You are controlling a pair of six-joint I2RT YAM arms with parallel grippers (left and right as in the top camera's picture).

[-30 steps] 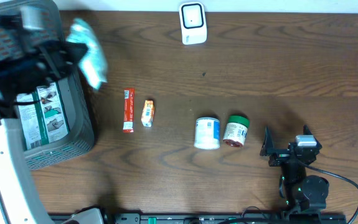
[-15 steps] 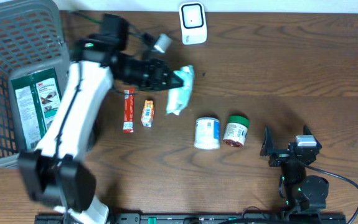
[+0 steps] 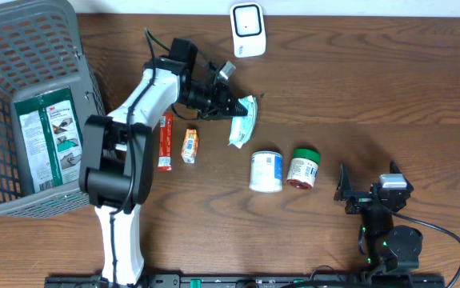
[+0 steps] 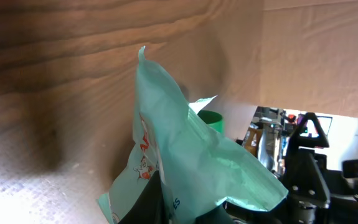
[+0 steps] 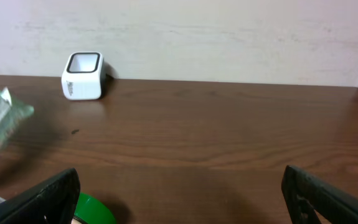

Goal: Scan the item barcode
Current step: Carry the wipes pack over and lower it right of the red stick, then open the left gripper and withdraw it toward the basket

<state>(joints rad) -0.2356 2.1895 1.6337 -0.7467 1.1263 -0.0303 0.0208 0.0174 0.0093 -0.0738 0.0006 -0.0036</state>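
1. Left jaws pinch the pouch (image 3: 243, 122), held over the surface (image 3: 358, 88), on the near side of the scanner (image 3: 247, 30).
2. Right jaws stand spread, near right, well apart from the pouch.

Mint-green pouch (image 3: 242, 128) (white scanner (image 3: 248, 32))

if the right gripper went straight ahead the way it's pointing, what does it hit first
Nothing close, it seems: the right gripper, open, points across bare table toward the back wall. The white scanner and the green-lidded jar both sit left of that line.
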